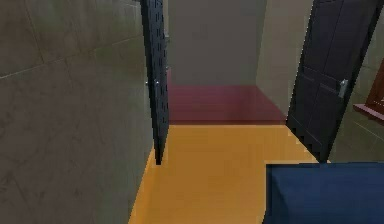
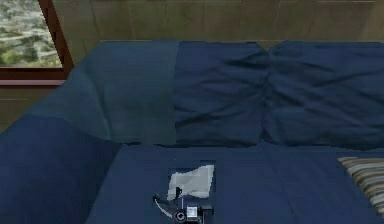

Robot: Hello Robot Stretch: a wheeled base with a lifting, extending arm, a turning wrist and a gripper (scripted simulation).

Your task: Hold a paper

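A pale grey sheet that looks like a paper lies on the seat of a dark blue sofa in the arm side view. The gripper shows just below it at the picture's bottom edge, a small dark body with thin fingers by the sheet's lower edge. Since the sheet rests on the seat right at the gripper, I cannot tell whether it holds anything, nor whether it touches the sheet.
A striped cushion lies at the sofa's right and a wood-framed window stands at top left. In the forward view, an orange floor runs between two dark doors to a maroon floor; the sofa's corner is at bottom right.
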